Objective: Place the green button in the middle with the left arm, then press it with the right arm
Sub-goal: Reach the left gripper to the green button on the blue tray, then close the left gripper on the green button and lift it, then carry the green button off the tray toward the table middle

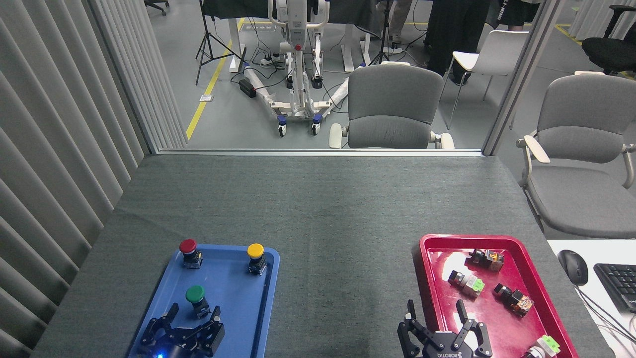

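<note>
Left pincer point(194, 323): open, fingers either side of the green button point(195, 294), which stands upright just ahead on the blue tray point(248, 318). Right pincer point(437, 323): open, well apart, over the red tray's point(422, 248) left edge.

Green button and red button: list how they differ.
Cap colour: the green button has a dark green cap, the red button a red one. Place: the green button stands nearer the robot on the blue tray, the red button at the tray's far left corner. Approach: the open left gripper sits just in front of the green button, well short of the red. Both stand upright with mushroom caps over dark bases.
</note>
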